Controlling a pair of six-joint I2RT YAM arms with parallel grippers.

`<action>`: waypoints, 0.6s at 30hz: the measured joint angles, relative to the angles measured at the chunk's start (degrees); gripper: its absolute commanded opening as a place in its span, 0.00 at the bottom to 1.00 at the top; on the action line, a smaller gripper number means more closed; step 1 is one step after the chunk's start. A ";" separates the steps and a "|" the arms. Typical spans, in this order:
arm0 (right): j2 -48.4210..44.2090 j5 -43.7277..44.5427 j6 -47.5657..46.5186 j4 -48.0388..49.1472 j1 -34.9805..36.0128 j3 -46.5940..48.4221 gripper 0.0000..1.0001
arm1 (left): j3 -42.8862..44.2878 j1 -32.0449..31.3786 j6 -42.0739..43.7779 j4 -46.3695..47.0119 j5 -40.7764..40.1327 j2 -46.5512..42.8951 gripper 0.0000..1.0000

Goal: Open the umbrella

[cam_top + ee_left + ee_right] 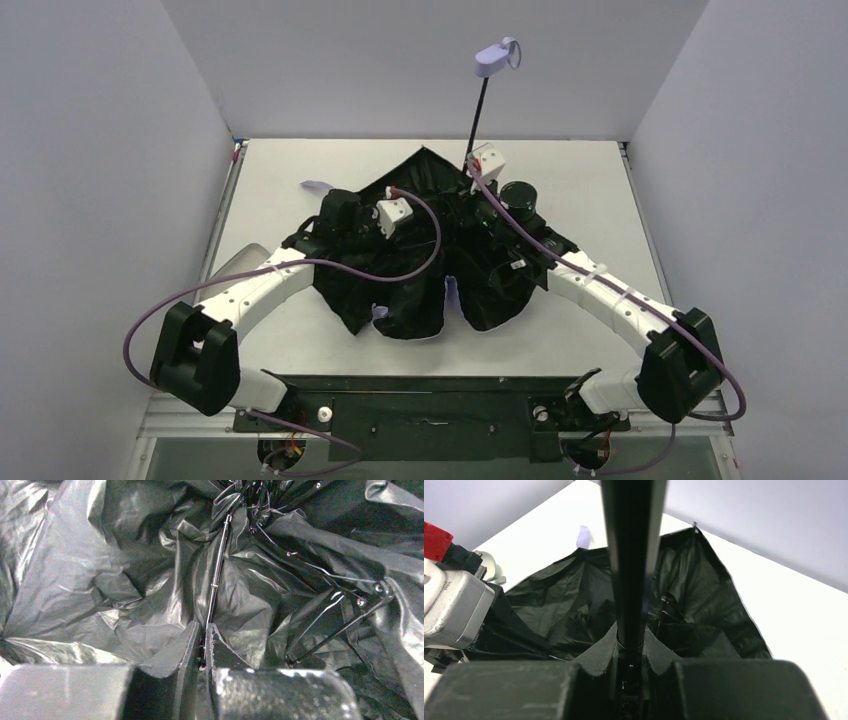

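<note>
White table [590, 345] bears crumpled, glossy black umbrella [415, 290], seemingly half-open.

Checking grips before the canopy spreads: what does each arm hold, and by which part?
Left gripper: jaws shut on a thin metal rib of the umbrella. Right gripper: jaws shut on its black shaft.

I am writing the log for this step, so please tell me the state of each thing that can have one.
canopy: half spread, crumpled, black lining up.
shaft: extended, pointing up.
handle: high at the shaft's top end.
left gripper: shut on a thin metal rib.
right gripper: shut on the shaft.
</note>
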 measured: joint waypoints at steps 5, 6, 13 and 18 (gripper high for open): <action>6.64 -1.90 0.74 5.49 0.24 -0.66 0.00 | -1.73 3.19 0.02 0.28 -0.09 1.92 0.00; 7.65 -2.36 0.72 6.27 0.24 -0.66 0.00 | -1.84 4.13 -0.09 0.28 0.20 2.49 0.00; 10.67 -4.57 -0.17 10.47 0.07 -1.99 0.50 | -2.16 7.23 1.42 0.22 2.32 3.45 0.00; 10.99 -5.49 -0.74 11.45 -0.70 -1.55 0.64 | -3.45 7.91 4.96 0.26 3.26 3.50 0.00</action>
